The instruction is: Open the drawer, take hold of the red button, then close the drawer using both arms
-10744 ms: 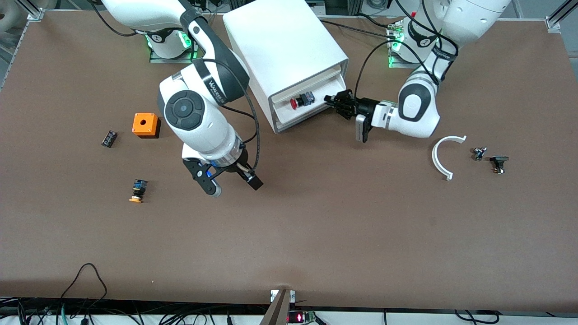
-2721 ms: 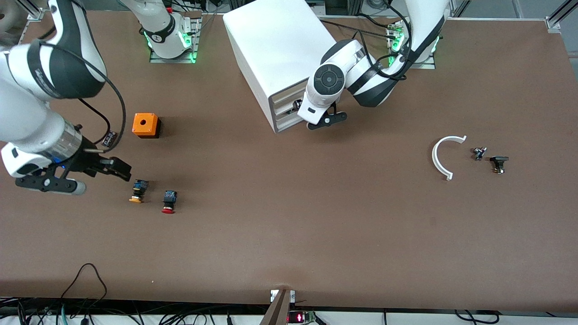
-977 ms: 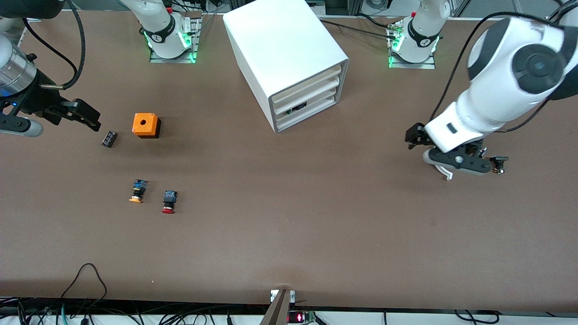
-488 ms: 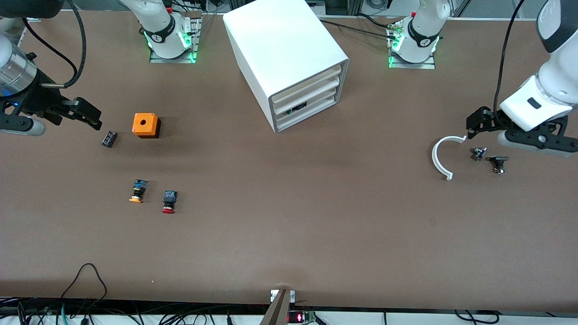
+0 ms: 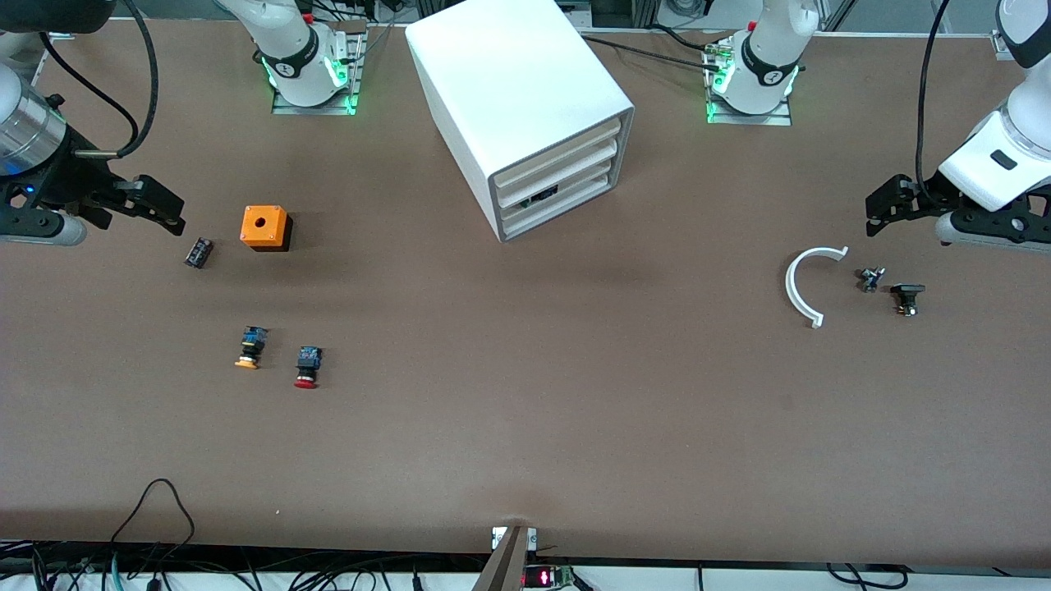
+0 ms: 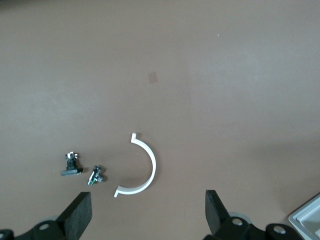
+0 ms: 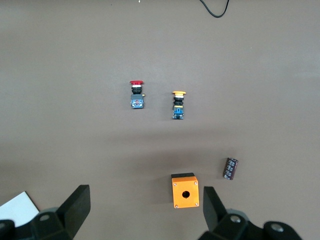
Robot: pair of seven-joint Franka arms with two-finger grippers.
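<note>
The white cabinet [image 5: 525,90] stands at the back middle of the table, and its middle drawer [image 5: 566,172] is pushed in level with the other two. The red-capped button [image 5: 306,367] lies on the table beside the orange-capped button [image 5: 249,348], and shows in the right wrist view [image 7: 136,95]. My right gripper [image 5: 107,217] hangs open and empty over the table at the right arm's end, with the orange cube between its fingers [image 7: 75,207] in its own view. My left gripper [image 5: 944,226] hangs open and empty over the left arm's end; its fingers [image 6: 80,217] frame the white curved piece in its own view.
An orange cube with a hole [image 5: 264,227] and a small black part [image 5: 198,252] lie toward the right arm's end. A white curved piece [image 5: 809,283] and two small dark parts [image 5: 870,279] [image 5: 906,297] lie toward the left arm's end. Cables hang at the front edge.
The drawer was open with the button in it; now it is shut and the button lies on the table. In the last second the left gripper moved off the curved piece toward the table's end.
</note>
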